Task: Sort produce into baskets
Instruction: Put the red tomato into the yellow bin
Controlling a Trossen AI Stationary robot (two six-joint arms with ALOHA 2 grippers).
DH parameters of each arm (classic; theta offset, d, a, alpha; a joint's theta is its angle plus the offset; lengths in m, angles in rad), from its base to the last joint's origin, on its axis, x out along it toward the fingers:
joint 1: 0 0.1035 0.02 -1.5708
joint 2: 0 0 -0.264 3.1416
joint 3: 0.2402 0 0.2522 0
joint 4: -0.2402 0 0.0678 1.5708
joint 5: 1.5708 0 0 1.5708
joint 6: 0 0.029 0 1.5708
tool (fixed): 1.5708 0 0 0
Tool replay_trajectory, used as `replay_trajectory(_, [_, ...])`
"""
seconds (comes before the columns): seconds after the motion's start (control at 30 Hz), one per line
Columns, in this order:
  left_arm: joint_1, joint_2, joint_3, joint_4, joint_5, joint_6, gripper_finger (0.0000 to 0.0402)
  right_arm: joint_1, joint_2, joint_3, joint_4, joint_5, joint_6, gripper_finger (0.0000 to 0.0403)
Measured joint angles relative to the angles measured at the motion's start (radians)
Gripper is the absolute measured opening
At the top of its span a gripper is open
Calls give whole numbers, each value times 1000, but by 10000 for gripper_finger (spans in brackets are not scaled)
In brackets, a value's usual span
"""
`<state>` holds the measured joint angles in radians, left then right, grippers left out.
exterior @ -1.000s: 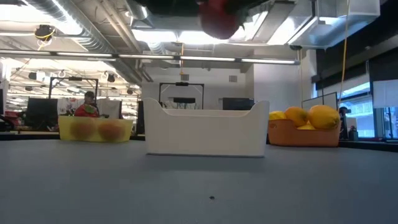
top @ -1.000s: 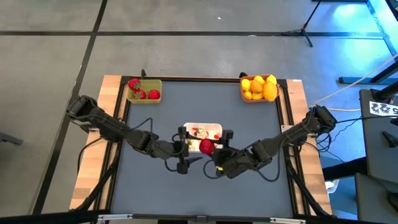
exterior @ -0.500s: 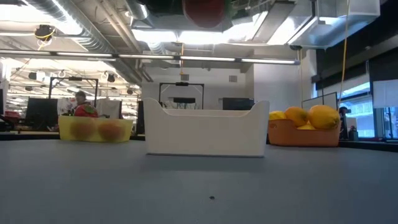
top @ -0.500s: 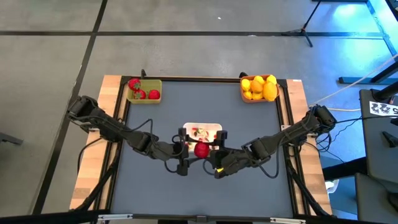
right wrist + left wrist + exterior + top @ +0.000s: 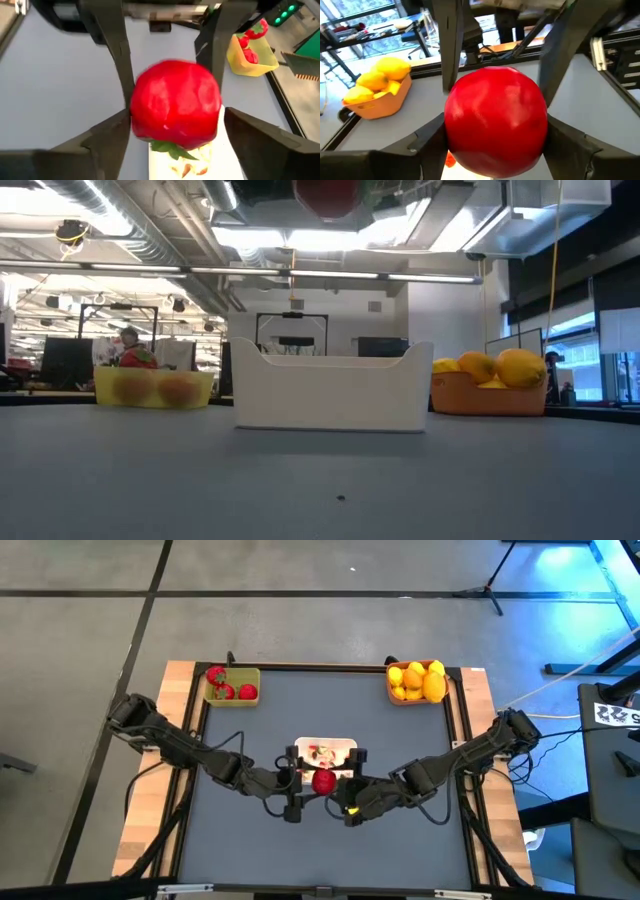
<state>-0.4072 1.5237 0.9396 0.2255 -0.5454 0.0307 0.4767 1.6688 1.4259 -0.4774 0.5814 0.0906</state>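
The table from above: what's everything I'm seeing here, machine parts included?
held strawberry: one, red, in the air over the tray's near edge
strawberries: three, red, in the yellow-green basket
citrus fruits: several, yellow and orange, heaped in the orange basket
tray: one, white, mid-table, holding small scraps
table: one, grey top
person: one, far behind
left tool: gripping the held strawberry
right tool: open around it
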Motion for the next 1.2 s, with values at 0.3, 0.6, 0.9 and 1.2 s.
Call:
replay_trajectory(0.3, [0,-93,-1,-193,-94,-102,262,22,-2,192,-493,29,271,351])
replay_trajectory(0.6, [50,-265,-1,-566,-352,-333,269,94,0,141,-743,85,574,352])
replay_trajectory(0.9, [335,-379,-1,-1001,-369,-626,271,100,1,-26,-826,108,868,324])
replay_trajectory(1.2, [693,-353,-1,-1101,-250,-599,271,99,1,-222,-716,42,947,310])
